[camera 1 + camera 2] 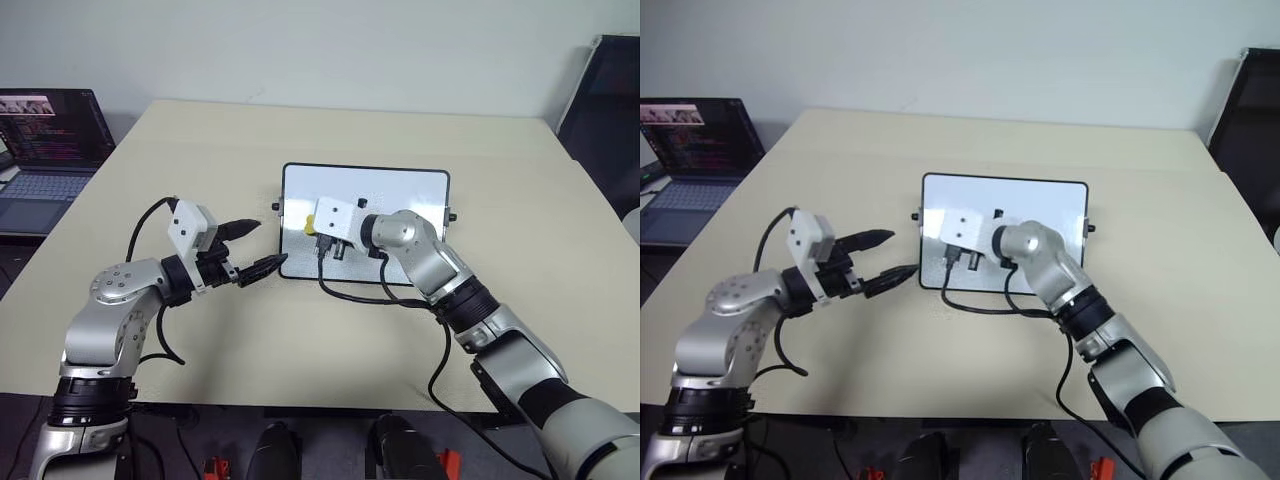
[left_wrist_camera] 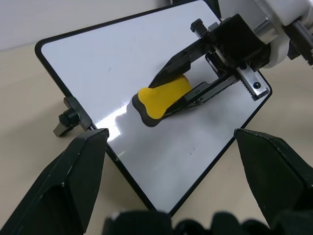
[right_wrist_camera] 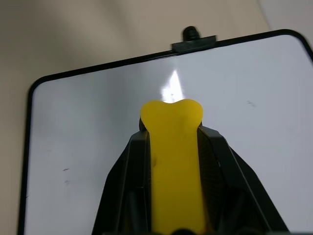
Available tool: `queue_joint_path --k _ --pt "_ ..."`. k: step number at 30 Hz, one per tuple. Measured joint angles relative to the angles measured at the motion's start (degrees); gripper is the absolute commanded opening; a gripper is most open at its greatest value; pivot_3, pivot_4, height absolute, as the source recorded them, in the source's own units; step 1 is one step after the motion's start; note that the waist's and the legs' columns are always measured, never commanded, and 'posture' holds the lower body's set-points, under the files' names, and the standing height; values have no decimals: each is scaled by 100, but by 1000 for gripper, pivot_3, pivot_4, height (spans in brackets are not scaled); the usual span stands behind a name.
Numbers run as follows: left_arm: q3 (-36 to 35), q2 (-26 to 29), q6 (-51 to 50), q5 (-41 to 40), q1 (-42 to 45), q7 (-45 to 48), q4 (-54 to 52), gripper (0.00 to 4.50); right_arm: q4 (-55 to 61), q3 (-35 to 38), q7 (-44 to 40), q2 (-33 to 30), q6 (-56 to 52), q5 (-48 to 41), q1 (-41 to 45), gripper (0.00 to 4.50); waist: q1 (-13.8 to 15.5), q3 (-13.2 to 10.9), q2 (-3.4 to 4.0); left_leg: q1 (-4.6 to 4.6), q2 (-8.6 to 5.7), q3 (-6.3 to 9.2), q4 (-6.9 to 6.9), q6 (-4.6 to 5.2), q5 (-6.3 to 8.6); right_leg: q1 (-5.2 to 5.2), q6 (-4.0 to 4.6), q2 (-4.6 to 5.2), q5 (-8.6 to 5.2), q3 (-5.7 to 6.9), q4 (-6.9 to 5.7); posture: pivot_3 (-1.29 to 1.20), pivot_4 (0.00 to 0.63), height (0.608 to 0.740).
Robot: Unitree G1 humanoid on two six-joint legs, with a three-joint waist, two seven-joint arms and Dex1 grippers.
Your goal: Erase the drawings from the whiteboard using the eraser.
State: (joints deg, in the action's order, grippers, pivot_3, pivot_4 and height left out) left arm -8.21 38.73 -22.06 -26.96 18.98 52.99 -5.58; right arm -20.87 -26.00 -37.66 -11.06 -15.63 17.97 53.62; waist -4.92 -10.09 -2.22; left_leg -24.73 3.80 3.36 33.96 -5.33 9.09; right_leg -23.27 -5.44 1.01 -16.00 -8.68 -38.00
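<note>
On the whiteboard (image 2: 122, 63), right fingers (image 2: 181, 58) clamp the eraser (image 2: 161, 95).

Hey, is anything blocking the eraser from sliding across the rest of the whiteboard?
Nothing visible does. The right end effector grips the yellow eraser on the whiteboard, whose surface around it lies bare. The left end effector hovers open by the board's near left corner, off its face.

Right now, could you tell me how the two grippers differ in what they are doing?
The right gripper is shut on the yellow eraser, held over the whiteboard; the left gripper is open and empty, beside the board's left edge. Both have two black fingers.
</note>
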Motion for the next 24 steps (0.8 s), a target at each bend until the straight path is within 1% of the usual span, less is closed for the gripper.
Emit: queue_joint_path --k 3,6,8,10,12,15,17,18,21,24 --pt "28 -14 -5 7 69 11 4 4500 459 303 59 -97 -331 -131 -276 985 26 0 0 -6 -2 0 2 0 0 0 0 1 0 -1 5 0 150 740" --pt "153 -18 1 41 184 34 17 4500 1424 740 39 -254 -962 -361 -821 985 32 -1 1 -15 -1 1 -3 -3 2 -5 -16 1 3 1 4 0 150 740" --pt "274 -30 21 70 282 79 21 4500 2495 1196 45 -378 -1628 -539 -1332 985 52 -2 3 -21 -2 7 -11 -8 7 -11 -17 1 5 6 1 0 150 740" --pt "374 -46 25 81 386 144 35 4500 3324 1607 79 -522 -2239 -639 -1660 985 51 -3 4 -21 -1 7 -17 -12 11 -13 -12 1 2 8 0 0 150 740" --pt "496 -114 20 70 547 254 43 4500 4318 2130 173 -665 -2950 -722 -2225 985 70 -2 2 -21 -1 13 -21 -19 17 -11 -8 1 -6 15 2 0 150 740" --pt "704 -177 19 72 767 438 75 4500 5343 2725 380 -693 -3994 -798 -2958 985 90 -4 6 -21 -2 12 -21 -21 18 -12 -7 2 -10 15 2 0 150 740" --pt "1000 -291 56 94 1028 699 107 4500 6115 3157 567 -641 -4793 -802 -3436 985 111 -4 6 -19 -2 11 -18 -22 18 -11 -22 1 -21 14 2 0 150 740" --pt "1135 -331 118 133 1130 809 141 4500 6352 3319 622 -644 -5033 -808 -3599 985 116 -4 7 -19 -2 10 -16 -22 18 -11 -27 1 -25 12 3 0 150 740" --pt "1478 -461 351 279 1345 1153 295 4500 6799 3670 773 -672 -5564 -861 -4021 985 85 -4 7 -14 -2 5 -8 -21 17 -7 0 2 -37 5 2 0 150 740" --pt "1847 -797 657 432 1699 1578 669 4500 6929 3988 947 -610 -5829 -943 -4484 985 125 -4 7 -14 -8 7 4 -20 16 0 0 4 -36 4 2 0 150 740"
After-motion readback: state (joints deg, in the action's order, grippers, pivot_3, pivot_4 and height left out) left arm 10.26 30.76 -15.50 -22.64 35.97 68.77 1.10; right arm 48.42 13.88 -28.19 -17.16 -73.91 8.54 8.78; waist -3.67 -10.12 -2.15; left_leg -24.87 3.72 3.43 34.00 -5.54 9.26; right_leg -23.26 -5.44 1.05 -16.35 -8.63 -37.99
